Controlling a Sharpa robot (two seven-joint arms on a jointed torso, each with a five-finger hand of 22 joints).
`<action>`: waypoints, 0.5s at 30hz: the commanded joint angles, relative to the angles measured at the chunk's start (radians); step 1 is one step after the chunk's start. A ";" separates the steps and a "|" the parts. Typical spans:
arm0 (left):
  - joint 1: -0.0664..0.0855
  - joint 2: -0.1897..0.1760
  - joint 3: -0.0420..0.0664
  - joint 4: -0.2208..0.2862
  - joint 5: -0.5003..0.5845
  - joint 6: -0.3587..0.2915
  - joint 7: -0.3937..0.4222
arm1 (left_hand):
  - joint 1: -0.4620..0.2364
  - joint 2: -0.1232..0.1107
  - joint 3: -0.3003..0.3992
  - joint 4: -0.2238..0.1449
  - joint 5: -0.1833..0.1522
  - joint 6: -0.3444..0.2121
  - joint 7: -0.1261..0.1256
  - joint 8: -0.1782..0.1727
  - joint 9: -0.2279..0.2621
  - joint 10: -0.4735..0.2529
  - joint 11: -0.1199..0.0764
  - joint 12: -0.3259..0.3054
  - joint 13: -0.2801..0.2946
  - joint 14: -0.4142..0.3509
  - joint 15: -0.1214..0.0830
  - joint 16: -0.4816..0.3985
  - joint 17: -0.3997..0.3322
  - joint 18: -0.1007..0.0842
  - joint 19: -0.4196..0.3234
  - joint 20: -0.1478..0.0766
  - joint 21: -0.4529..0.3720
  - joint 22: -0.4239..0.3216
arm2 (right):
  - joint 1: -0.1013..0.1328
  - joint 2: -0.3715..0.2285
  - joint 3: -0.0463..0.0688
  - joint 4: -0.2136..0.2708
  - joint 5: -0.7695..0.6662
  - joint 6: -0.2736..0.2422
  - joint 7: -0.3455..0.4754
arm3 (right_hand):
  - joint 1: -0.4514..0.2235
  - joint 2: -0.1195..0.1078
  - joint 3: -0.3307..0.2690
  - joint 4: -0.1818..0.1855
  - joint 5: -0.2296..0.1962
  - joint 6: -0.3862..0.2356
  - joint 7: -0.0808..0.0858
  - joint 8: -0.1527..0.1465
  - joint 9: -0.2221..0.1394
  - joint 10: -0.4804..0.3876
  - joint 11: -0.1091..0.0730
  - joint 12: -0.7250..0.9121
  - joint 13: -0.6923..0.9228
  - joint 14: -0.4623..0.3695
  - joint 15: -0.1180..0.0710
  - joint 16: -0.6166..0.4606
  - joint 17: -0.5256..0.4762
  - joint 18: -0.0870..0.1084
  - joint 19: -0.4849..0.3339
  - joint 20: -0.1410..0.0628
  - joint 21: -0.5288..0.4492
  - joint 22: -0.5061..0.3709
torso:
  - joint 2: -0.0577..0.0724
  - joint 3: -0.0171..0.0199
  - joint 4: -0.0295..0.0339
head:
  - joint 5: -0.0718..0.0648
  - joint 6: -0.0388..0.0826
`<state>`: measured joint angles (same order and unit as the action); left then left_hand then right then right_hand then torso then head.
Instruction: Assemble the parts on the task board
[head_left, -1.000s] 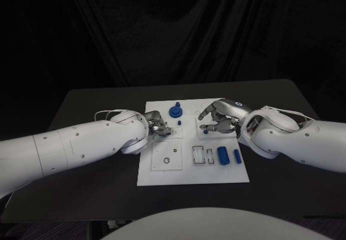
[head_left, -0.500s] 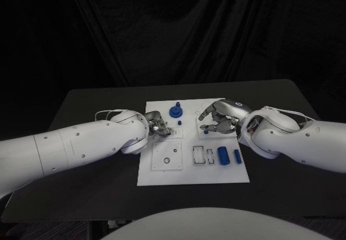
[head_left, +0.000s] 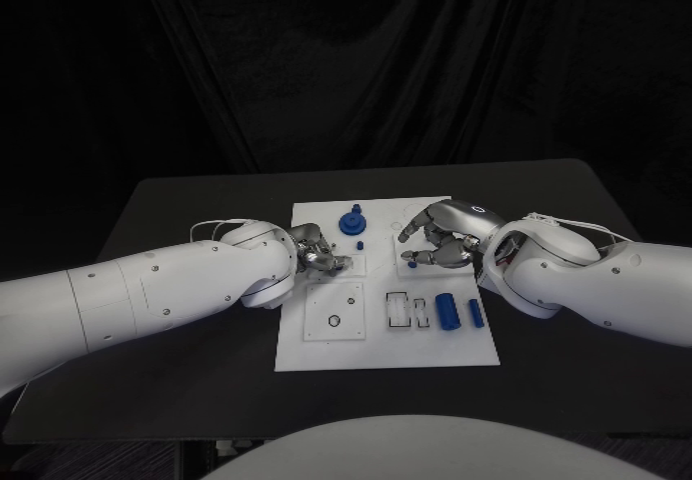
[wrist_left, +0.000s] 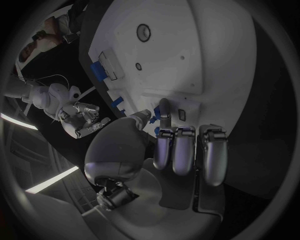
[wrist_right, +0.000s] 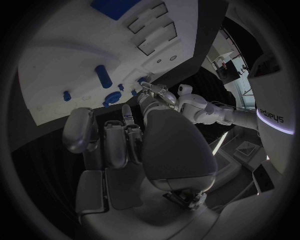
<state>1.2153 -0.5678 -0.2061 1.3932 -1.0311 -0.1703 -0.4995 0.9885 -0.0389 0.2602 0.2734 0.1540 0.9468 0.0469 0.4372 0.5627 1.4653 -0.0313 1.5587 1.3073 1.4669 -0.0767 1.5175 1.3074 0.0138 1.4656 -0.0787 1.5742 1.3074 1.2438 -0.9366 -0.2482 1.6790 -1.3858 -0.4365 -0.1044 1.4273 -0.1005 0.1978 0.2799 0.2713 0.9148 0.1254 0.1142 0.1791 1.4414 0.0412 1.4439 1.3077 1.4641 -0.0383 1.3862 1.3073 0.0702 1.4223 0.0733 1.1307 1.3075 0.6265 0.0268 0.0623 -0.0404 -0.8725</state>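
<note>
The small blue rigid plastic peg (head_left: 413, 266) looks light, slippery; right hand (head_left: 440, 238) fingers curl above it, so pinch its shaft. Left hand (head_left: 320, 254) grip: cannot tell.

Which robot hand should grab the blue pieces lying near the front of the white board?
Probably the right hand: the loose blue pieces lie on its side of the task board.

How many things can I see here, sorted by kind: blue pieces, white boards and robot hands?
Blue pieces: 6 that the head view shows clearly: round piece, tall piece, small piece, piece under the right robot hand, thick cylinder, thin bar
White task board: 1
Robot hands: 2: left robot hand, right robot hand
Total: 9
</note>
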 joint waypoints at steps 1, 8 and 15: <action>-0.007 0.000 -0.005 -0.002 0.001 0.034 -0.008 | -0.031 0.000 -0.042 0.017 -0.029 -0.001 0.007 -0.021 -0.008 0.095 0.010 -0.005 0.247 0.073 0.003 -0.006 0.130 -0.014 0.105 0.005 -0.003 0.263 | -0.002 -0.001 0.001 0.001 -0.002 0.009 -0.024 | 0.013 0.001 0.008 -0.001 0.010 0.008 0.001 -0.007 -0.002 -0.004 -0.001 -0.005 0.097 0.041 0.006 -0.005 0.016 0.021 -0.007 0.002 -0.007 0.136 | 0.000 0.0001 0.0001 | -0.002 0.000; -0.007 0.000 -0.005 -0.009 0.001 0.032 -0.003 | -0.133 0.032 -0.164 0.021 -0.079 -0.021 0.020 -0.066 -0.009 0.090 0.022 -0.012 0.241 0.064 0.014 -0.019 0.104 -0.014 0.105 0.016 -0.003 0.263 | -0.003 -0.002 0.001 0.002 -0.002 0.015 -0.028 | 0.022 0.002 0.017 -0.004 0.036 0.012 0.001 -0.009 -0.005 -0.005 -0.001 -0.007 0.095 0.042 0.006 -0.007 0.015 0.021 -0.007 0.001 -0.011 0.135 | 0.000 0.0000 0.0000 | -0.002 0.000; -0.008 -0.003 -0.005 -0.013 0.001 0.023 0.001 | -0.156 0.072 -0.205 0.020 -0.063 -0.013 0.021 -0.074 -0.002 0.091 0.023 -0.011 0.242 0.063 0.016 -0.020 0.102 -0.014 0.105 0.018 -0.003 0.263 | -0.003 -0.003 0.001 0.003 -0.002 0.019 -0.031 | 0.025 0.005 0.024 -0.004 0.058 0.014 0.001 -0.011 -0.008 -0.005 -0.001 -0.008 0.093 0.042 0.006 -0.009 0.013 0.022 -0.007 0.001 -0.015 0.134 | 0.000 0.0000 0.0000 | 0.000 0.000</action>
<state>1.2154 -0.5678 -0.2053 1.3864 -1.0291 -0.1652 -0.4933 0.8300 0.0232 0.0582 0.2938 0.0877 0.9435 0.0503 0.4319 0.5626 1.4658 -0.0128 1.5518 1.3074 1.4670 -0.0695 1.5022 1.3074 0.0139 1.4692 -0.0673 1.5742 1.3074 1.2431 -0.9377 -0.2482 1.6803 -1.3856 -0.4250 -0.1119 1.4437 -0.0959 0.2185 0.2757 0.3254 0.9219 0.1254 0.1087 0.1723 1.4414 0.0411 1.4403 1.3075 1.4641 -0.0383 1.3823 1.3073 0.0867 1.4223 0.0733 1.1189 1.3074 0.6265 0.0267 0.0622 -0.0418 -0.8725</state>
